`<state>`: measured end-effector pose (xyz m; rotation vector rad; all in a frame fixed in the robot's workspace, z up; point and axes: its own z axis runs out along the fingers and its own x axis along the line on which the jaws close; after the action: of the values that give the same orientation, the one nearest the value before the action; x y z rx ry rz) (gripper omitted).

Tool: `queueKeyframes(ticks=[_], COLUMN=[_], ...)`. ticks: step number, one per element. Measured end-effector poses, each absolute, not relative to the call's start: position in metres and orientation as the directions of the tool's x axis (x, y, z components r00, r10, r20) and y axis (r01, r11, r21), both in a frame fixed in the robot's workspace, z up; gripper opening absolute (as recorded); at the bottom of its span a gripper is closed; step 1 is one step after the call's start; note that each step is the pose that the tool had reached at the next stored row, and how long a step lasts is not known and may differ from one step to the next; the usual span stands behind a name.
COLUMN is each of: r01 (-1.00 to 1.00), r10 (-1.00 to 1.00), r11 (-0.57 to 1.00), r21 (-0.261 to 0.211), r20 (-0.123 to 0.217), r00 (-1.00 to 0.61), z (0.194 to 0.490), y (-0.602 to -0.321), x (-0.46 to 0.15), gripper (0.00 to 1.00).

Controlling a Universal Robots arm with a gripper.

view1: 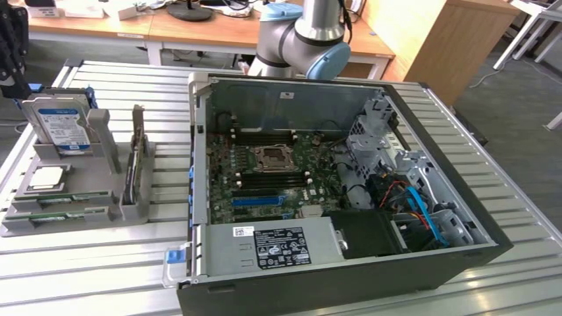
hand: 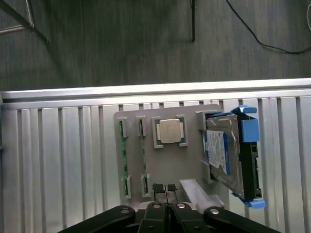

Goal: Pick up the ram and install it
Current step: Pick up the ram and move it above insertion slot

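Currently the gripper [hand: 164, 188] hangs above the grey parts holder [hand: 167, 165], fingers pressed together, pinching nothing. Ram [hand: 124, 162] sits untouched in the holder: a thin green stick clipped at both ends, in the outermost slot. Second green stick [hand: 142, 158] just beside it, parallel. Processor [hand: 169, 131] next along, in a square pocket. Hard drive [hand: 223, 155] with blue bracket leans at the holder's other end. Holder rests on a slatted metal table [view1: 88, 276], to the exterior view's left of the open computer case [view1: 457, 217]. Motherboard [view1: 263, 178] exposed inside; long black memory slots [view1: 268, 172] flank the processor socket [view1: 268, 157]. Grey-and-blue robot arm [view1: 307, 36] rises behind the case.
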<state>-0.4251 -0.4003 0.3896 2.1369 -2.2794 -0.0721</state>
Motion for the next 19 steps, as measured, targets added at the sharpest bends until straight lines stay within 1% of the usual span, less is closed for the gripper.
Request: queueKeyframes(ticks=[5,19], r01=[-0.999,-0.999], r10=[-1.0,-1.0], r11=[0.012,0.01], r21=[0.045,0.036], r20=[-0.02,-0.02], r00=[-0.013,-0.011], z=[0.3896,0.3896], y=[-0.4003,-0.4003], x=[-0.4251,-0.4252], gripper=[0.11,0.11])
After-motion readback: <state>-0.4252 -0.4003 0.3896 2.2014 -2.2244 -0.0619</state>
